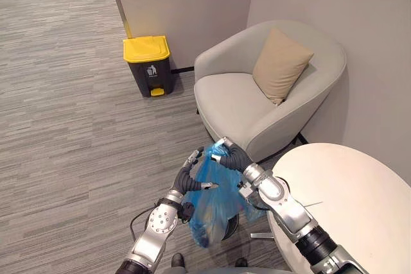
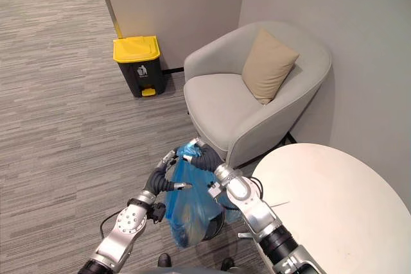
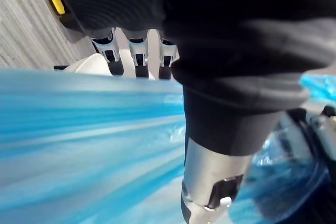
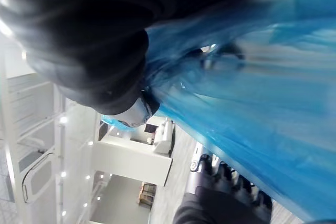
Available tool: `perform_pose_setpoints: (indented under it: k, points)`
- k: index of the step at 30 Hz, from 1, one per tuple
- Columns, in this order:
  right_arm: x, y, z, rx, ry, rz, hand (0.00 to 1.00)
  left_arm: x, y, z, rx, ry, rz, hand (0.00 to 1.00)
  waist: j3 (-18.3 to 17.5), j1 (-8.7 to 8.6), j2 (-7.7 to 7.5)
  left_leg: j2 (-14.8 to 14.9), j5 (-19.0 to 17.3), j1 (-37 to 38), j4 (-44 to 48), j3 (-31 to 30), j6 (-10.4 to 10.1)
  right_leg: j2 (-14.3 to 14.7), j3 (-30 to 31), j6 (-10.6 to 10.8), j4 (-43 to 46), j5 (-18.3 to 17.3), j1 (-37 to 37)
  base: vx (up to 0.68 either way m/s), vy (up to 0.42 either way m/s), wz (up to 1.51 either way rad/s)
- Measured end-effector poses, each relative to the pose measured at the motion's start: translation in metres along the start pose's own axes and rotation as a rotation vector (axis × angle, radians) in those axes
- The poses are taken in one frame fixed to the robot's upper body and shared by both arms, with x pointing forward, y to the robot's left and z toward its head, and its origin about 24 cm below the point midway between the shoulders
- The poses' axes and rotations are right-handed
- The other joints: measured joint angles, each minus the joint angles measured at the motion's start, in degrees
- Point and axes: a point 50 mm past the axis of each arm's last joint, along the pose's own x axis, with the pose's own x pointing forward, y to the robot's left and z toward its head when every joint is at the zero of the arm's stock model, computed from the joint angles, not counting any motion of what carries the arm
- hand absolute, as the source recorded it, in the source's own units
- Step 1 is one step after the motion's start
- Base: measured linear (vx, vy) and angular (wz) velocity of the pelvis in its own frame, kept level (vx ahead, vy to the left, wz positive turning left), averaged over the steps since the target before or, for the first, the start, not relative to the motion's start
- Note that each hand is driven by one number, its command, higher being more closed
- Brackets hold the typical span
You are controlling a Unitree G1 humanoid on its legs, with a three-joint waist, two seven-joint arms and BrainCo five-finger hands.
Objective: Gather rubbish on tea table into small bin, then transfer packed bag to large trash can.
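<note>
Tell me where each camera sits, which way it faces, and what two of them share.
Left eye view: on the head, facing down at the blue bag gripped by the right hand; both arms show.
Right eye view: beside it, same aim, same arms.
Left wrist view: on the left wrist, looking along the hand at the bag.
Right wrist view: on the right wrist, dark cover against the bag.
Shared: both eye views show the armchair and yellow-lidded trash can.
</note>
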Motion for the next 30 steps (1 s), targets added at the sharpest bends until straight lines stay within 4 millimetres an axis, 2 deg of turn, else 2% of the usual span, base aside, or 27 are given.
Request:
perform_pose_setpoints:
  k: [10, 16, 20, 30]
  points:
    - [0.007, 0.008, 0.032, 0.112, -0.142, 0.075, 1.0, 0.006, -0.001, 0.001, 0.081, -0.004, -0.005, 0.0, -1.1, 0.0, -0.42, 0.0, 0.0, 0.9, -0.7, 0.7, 0.0, 0.3, 0.9, 0.0, -2.1, 1.1, 1.0, 0.01, 0.0, -0.04]
    - [0.011, 0.006, 0.044, 0.19, -0.198, 0.095, 1.0, 0.01, 0.004, -0.004, 0.126, 0.031, 0.057, 0.0, -1.4, 0.01, -0.92, -0.1, 0.1, 2.3, -1.4, 0.7, 0.1, 0.3, 0.9, 0.0, -2.1, 1.1, 2.1, 0.0, 0.0, 0.0]
    - [0.011, 0.008, 0.06, 0.243, -0.274, 0.111, 1.0, 0.011, 0.011, -0.004, 0.117, 0.042, 0.13, 0.0, -1.6, 0.01, -1.16, -0.2, 0.9, 3.1, -3.0, 0.7, 0.1, 0.3, 0.9, 0.0, -2.0, 1.1, 2.0, 0.0, 0.0, 0.0]
    - [0.019, 0.016, 0.07, 0.28, -0.311, 0.159, 1.0, 0.012, 0.009, -0.01, 0.07, 0.08, 0.188, 0.0, -1.8, 0.04, -1.47, -0.1, 1.0, 3.2, -3.0, 0.8, 0.0, 0.4, 1.1, 0.0, -2.0, 1.1, 2.0, 0.0, 0.0, 0.0]
